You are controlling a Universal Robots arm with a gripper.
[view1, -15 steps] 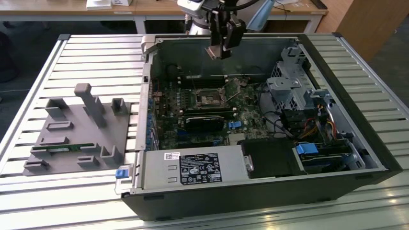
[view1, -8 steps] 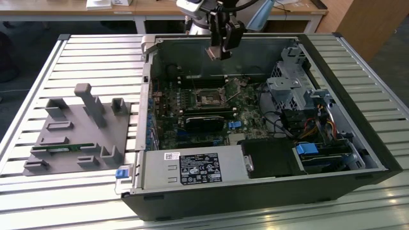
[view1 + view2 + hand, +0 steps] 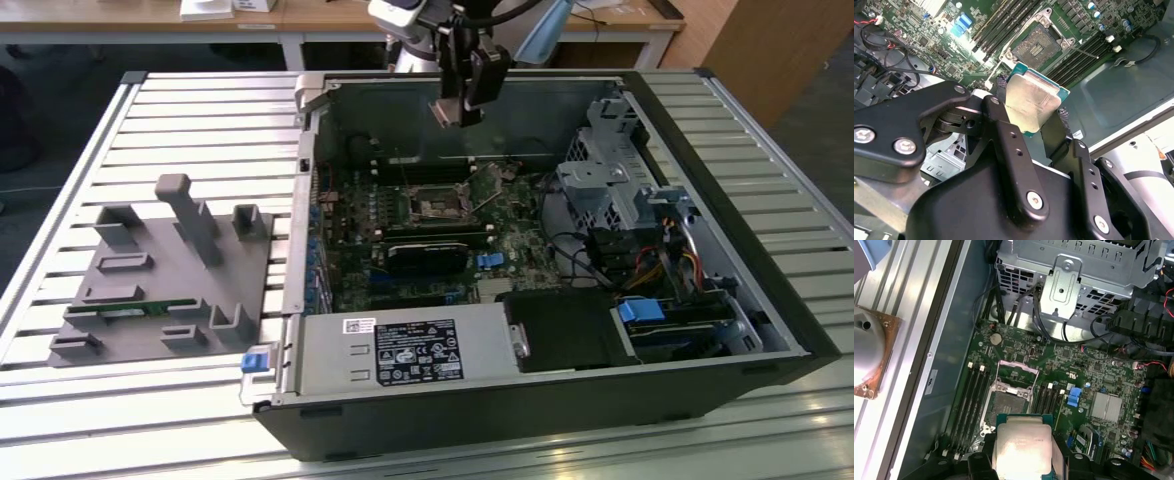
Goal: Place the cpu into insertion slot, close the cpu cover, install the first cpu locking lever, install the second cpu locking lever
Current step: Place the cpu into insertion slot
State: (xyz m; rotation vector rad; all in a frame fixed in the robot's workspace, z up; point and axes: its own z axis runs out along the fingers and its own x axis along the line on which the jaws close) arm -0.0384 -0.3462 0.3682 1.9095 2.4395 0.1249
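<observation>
Cpu (image 3: 1033,102) hangs above the open computer case (image 3: 534,420), which holds a green board (image 3: 514,215) with a bare socket (image 3: 1009,400) and a labelled power supply (image 3: 400,355). We see its dull grey metal top, rimmed in green. The gripper (image 3: 1031,117) pinches it by opposite edges between two black fingers (image 3: 1004,132), over the socket and apart from it.

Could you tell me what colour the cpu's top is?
The cpu is dull silver-grey with a teal-green rim, clearest in the second wrist view.
</observation>
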